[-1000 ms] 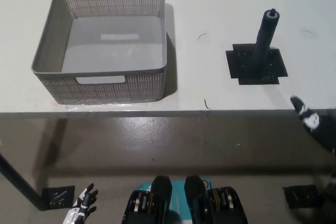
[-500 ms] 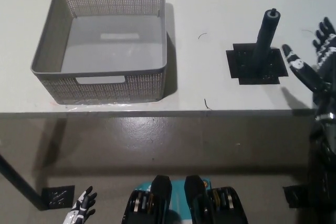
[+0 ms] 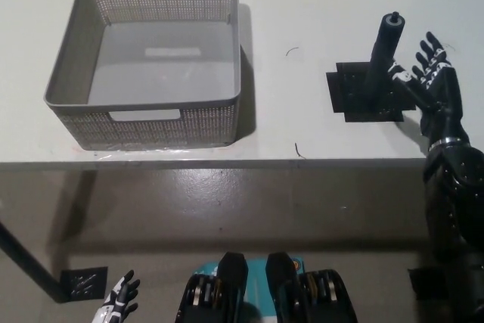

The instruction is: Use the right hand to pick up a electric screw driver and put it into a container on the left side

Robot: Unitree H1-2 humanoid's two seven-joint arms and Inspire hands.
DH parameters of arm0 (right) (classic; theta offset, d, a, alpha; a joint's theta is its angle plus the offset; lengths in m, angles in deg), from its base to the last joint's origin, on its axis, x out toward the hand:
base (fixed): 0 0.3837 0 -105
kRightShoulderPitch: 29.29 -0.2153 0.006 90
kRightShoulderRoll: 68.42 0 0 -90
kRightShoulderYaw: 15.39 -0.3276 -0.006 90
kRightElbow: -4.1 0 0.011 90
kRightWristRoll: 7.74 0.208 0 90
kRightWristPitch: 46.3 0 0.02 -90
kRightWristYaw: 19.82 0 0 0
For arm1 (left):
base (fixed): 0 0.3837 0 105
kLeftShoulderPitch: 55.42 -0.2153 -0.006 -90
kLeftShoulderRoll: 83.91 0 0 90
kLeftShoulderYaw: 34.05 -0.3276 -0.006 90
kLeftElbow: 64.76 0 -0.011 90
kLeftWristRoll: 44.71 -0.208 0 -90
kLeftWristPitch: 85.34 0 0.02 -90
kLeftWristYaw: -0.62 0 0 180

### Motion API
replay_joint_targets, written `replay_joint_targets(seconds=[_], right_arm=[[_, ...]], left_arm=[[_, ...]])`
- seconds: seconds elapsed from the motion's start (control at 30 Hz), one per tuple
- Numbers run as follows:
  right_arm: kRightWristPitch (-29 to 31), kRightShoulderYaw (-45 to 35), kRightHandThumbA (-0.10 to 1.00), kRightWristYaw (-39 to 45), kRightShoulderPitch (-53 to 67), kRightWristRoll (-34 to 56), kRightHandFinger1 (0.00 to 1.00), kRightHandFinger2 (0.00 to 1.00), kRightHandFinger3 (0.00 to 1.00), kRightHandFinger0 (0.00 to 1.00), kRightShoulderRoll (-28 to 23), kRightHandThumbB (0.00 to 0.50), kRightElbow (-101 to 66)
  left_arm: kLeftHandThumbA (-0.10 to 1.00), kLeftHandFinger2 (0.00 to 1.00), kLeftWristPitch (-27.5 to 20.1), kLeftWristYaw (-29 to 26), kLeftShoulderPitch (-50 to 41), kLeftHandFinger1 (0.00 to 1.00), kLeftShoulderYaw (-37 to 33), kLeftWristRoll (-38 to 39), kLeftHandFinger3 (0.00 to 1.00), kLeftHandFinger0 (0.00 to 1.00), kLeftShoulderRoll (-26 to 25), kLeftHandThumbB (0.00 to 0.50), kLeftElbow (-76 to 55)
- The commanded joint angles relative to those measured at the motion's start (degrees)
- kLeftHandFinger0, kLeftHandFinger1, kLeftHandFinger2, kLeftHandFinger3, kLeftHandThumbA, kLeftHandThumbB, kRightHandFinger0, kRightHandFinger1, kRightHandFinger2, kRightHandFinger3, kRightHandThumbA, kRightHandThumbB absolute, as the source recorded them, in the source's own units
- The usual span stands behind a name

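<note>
1. Now poised beside the target: black right hand (image 3: 432, 79), fingers spread apart, holding nothing, palm turned toward the tool, hovering over the table just to the tool's right.
2. Standing upright just beside that hand: dark grey cylindrical electric screwdriver (image 3: 382, 54), narrow tip uppermost, base planted on a flat black square mat (image 3: 368, 94). Thumb reaching close to the lower shaft; contact impossible to confirm from this angle.
3. Best done by sliding the open palm sideways until the shaft sits deep between thumb and fingers, then closing around the middle of the body rather than near the narrow tip.
4. Worth keeping slow on approach: a tall, slim, upright tool probably tips easily under a sideways nudge, most likely leftward across the mat.
5. Once wrapped, better lifted straight up before any travel, so the base clears the mat without dragging.
6. Further left, well apart from the tool: grey perforated plastic basket (image 3: 231, 51) with cut-out handles, sitting on the pale white tabletop (image 3: 302, 5), nothing visible inside.
7. Carrying across calls for enough height to clear the basket's near-side wall, then lowering inside before release rather than dropping from above.
8. Resting low at the bottom left, below the table edge: white left hand (image 3: 119, 304), fingers apart, uninvolved.
</note>
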Motion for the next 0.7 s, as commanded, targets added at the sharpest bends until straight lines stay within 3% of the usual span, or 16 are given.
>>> replay_joint_targets(seconds=[0.0, 0.67], right_arm=[[1.93, 1.50, 0.90, -0.73, -4.80, -1.35, 1.00, 1.00, 1.00, 1.00, -0.91, 0.404, 0.90], [6.98, 4.94, 0.92, -2.71, -13.57, -3.53, 1.00, 1.00, 1.00, 1.00, -1.93, 0.414, 18.00]], left_arm=[[1.00, 1.00, -2.02, 0.65, -0.29, 1.00, -0.27, 0.15, 1.00, 1.00, -0.62, 0.067, -0.60], [1.00, 1.00, -2.38, 0.83, -1.02, 1.00, -0.55, 0.15, 1.00, 1.00, -0.40, 0.058, -0.43]])
